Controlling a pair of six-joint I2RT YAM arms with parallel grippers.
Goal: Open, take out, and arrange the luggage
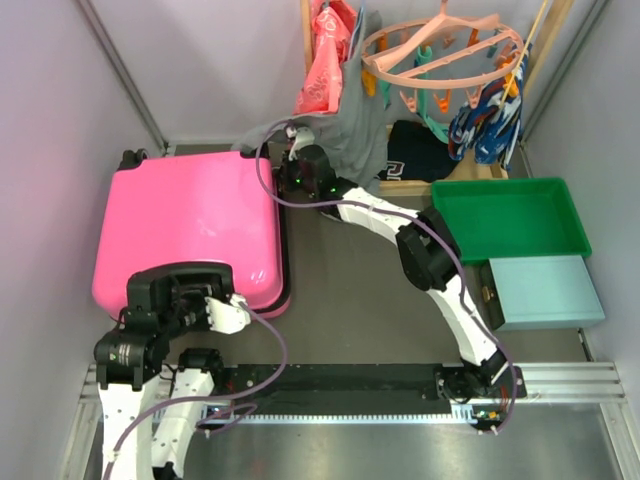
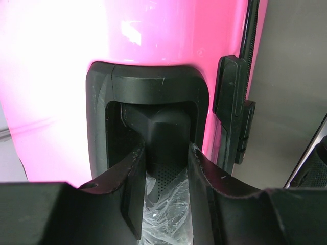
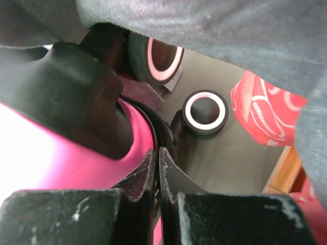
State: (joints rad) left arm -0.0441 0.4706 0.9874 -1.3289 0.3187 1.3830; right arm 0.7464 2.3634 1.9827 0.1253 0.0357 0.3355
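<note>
The hot-pink suitcase point(image 1: 190, 225) lies flat and closed at the left of the table. My left gripper point(image 1: 215, 308) is at its near edge, and in the left wrist view point(image 2: 166, 153) its fingers clamp the black handle point(image 2: 166, 125), which is wrapped in clear film inside a black recess. My right gripper point(image 1: 300, 172) is at the suitcase's far right corner, under a hanging grey shirt. In the right wrist view point(image 3: 157, 153) its fingers are pressed together on the zipper pull at the black zipper trim point(image 3: 166, 133). Two black wheels point(image 3: 205, 112) show beyond them.
A green tray point(image 1: 510, 215) and a pale teal box point(image 1: 545, 290) sit to the right. A grey shirt point(image 1: 350, 130), a red bag point(image 1: 325, 60) and a pink peg hanger point(image 1: 440, 50) hang at the back. Dark clothes point(image 1: 420, 155) lie below them.
</note>
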